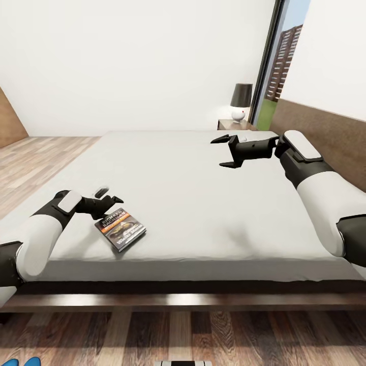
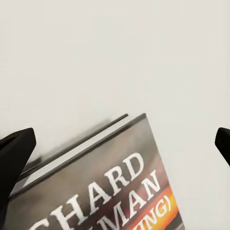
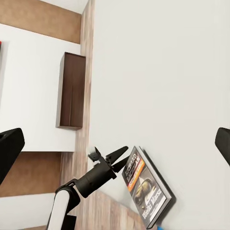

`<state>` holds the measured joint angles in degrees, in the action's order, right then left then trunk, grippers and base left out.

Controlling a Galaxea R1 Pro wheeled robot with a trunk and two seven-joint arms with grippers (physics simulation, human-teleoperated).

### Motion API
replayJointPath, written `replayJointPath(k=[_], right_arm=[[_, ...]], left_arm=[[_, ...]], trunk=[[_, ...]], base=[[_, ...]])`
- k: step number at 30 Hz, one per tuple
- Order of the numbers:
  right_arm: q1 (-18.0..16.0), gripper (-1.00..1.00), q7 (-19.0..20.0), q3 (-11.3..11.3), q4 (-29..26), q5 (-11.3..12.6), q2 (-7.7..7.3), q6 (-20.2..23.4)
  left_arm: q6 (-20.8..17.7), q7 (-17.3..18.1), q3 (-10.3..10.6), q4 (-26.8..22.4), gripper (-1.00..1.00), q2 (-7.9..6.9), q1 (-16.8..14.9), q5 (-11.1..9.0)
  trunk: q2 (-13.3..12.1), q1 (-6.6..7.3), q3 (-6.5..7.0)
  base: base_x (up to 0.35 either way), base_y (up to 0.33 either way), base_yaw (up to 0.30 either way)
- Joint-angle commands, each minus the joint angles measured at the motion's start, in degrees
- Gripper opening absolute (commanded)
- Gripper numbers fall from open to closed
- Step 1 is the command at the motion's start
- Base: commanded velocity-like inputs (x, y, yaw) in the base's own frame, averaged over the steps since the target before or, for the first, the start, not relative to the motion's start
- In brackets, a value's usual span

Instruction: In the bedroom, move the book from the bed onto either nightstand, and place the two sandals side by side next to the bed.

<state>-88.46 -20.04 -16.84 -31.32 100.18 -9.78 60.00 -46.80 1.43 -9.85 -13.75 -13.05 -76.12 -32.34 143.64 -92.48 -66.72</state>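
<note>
Head view shows the book (image 1: 120,228) lying flat on the bed (image 1: 203,203), near its front edge. The left gripper (image 1: 108,195) is just beside the book's top edge, its jaws wide apart, holding nothing. The right gripper (image 1: 222,151) hovers wide open over the mattress, well apart. Two blue sandals (image 1: 21,362) lie on the floor.
</note>
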Motion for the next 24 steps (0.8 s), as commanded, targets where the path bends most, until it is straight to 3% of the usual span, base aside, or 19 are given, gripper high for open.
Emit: replayJointPath(k=[1, 24], right_arm=[[0.0, 1.0, -0.4, -0.3, -0.1, 0.5, -0.07, 0.0], [0.0, 1.0, -0.4, -0.3, -0.1, 0.5, -0.07, 0.0]], left_arm=[[-0.4, -0.1, -0.1, 0.0, 1.0, 0.02, 0.0, 0.9], [-0.4, -0.1, -0.1, 0.0, 1.0, 0.04, 0.0, 0.8]], trunk=[[0.0, 0.0, -0.06], [0.0, 0.0, -0.06]], base=[[-0.005, 0.0, 0.0], [-0.001, 0.0, 0.0]])
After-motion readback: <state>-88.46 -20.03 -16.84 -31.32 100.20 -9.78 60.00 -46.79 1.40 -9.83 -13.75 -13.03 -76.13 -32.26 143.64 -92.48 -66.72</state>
